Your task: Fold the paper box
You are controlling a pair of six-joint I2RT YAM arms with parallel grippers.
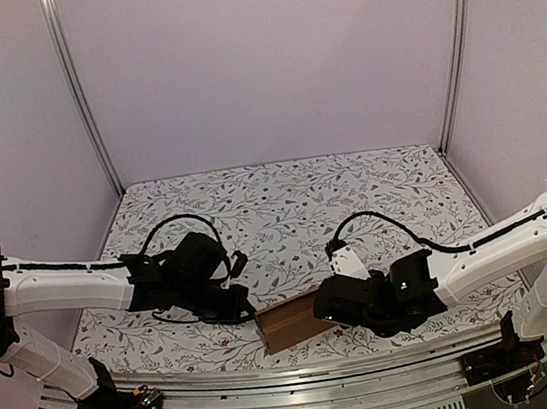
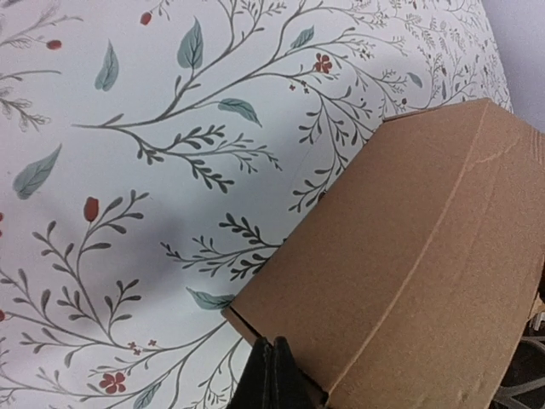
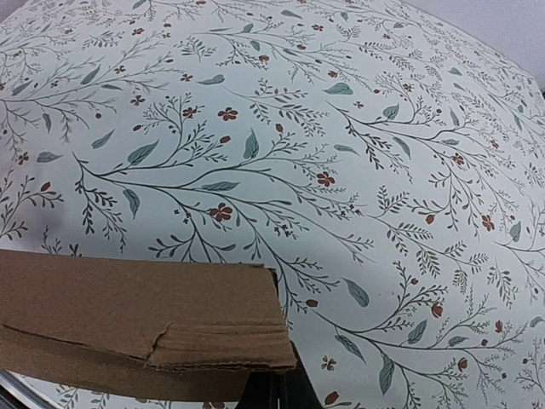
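Observation:
The paper box (image 1: 291, 325) is a plain brown oblong lying near the table's front edge, between my two grippers. My left gripper (image 1: 245, 307) is at its left end. In the left wrist view the box (image 2: 417, 256) fills the lower right, and the gripper (image 2: 275, 345) is shut, its tips against the box's near end with nothing between them. My right gripper (image 1: 326, 311) is at the box's right end. In the right wrist view the box (image 3: 128, 315) shows a torn, creased edge, and the shut gripper (image 3: 279, 385) lies partly hidden below that edge.
A floral cloth (image 1: 285, 213) covers the table. An aluminium rail (image 1: 307, 382) runs along the near edge just in front of the box. White walls with metal posts (image 1: 83, 98) enclose the back and sides.

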